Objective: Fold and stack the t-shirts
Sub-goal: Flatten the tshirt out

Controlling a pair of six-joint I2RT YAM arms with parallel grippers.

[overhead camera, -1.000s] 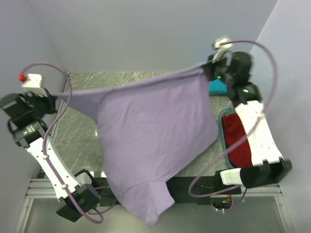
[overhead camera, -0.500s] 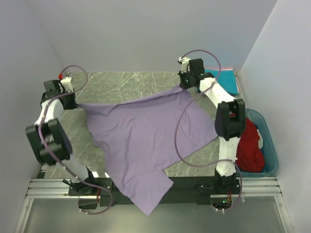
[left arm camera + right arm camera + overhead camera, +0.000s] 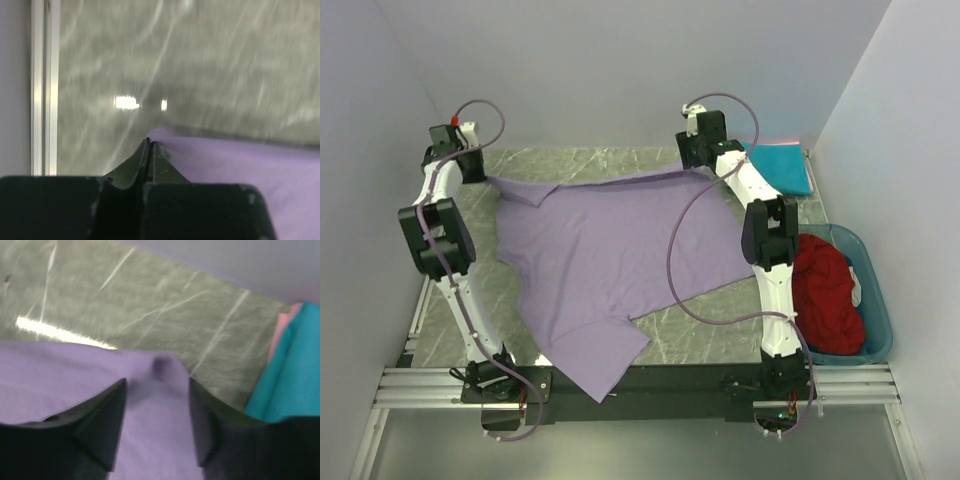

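- Grey-green marbled table (image 3: 610,160), pale walls on three sides; both arms are bolted at its near rail.
- Lavender t-shirt (image 3: 610,250): largest item, spread flat over most of the table. Its far edge runs in a nearly straight line between the two grippers. One near corner hangs off the table's front edge.
- Left arm (image 3: 438,235) reaches to the far left corner, and right arm (image 3: 765,235) reaches to the far middle-right.
- Translucent teal plastic bin (image 3: 880,315): sits off the table's right side, near the right arm's base.
- Dark red t-shirt (image 3: 825,295): bunched in a heap inside the bin.
- Teal t-shirt (image 3: 782,170): folded flat at the far right corner, just beside the lavender one's far right corner.
- Left gripper (image 3: 149,145): jaws pressed together, pinching the lavender shirt's far left corner just above the marble.
- Right gripper (image 3: 157,385): jaws spread apart. Lavender cloth lies in the gap between them, not pinched, with a small dimple in it.
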